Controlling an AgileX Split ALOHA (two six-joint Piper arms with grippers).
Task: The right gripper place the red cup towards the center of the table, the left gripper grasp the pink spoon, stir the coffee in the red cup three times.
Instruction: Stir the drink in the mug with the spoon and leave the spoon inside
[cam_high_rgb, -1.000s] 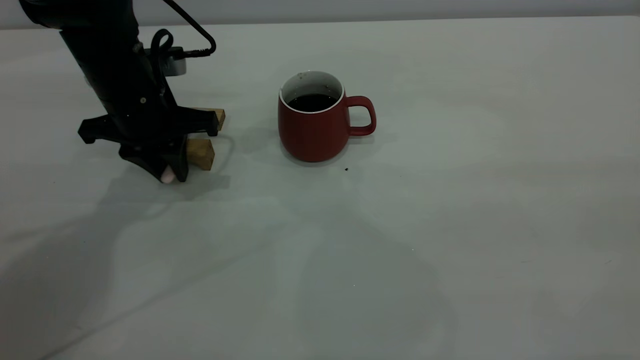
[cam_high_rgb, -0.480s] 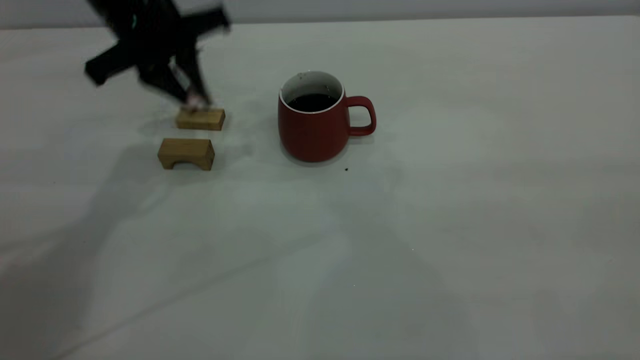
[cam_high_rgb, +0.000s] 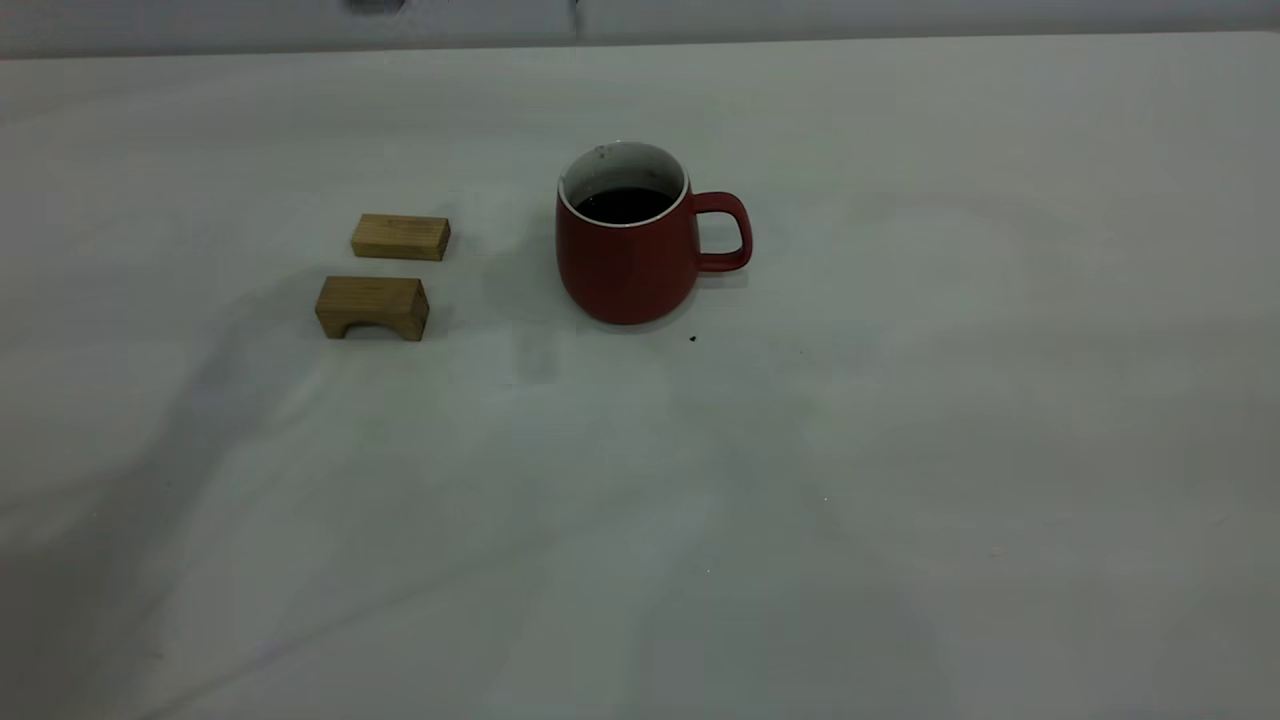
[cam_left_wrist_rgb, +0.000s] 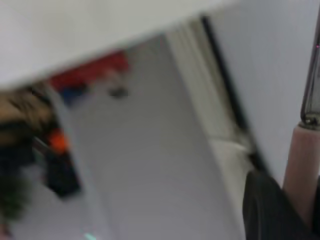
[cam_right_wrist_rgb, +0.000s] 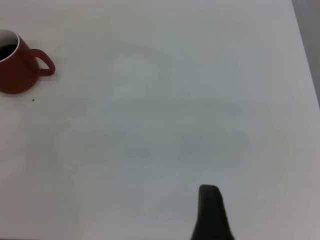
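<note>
Nearby, two wooden blocks (cam_high_rgb: 385, 275) stand beside the red cup (cam_high_rgb: 630, 245).

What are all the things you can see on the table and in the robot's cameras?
red cup: one, dark red with a white rim and loop handle, standing upright near the middle of the table.
coffee: dark, near-black, inside the red cup.
wooden blocks: two, tan, side by side to the left of the cup; the nearer one has an arch cut underneath.
dark speck: one, tiny, on the table just in front of the cup.
table: one, off-white.
pink spoon: one, pale pink handle with a grey metal neck, seen only in the left wrist view, held in the left gripper.
left gripper finger: black, beside the spoon handle.
right gripper finger: black, over bare table far from the cup.
</note>
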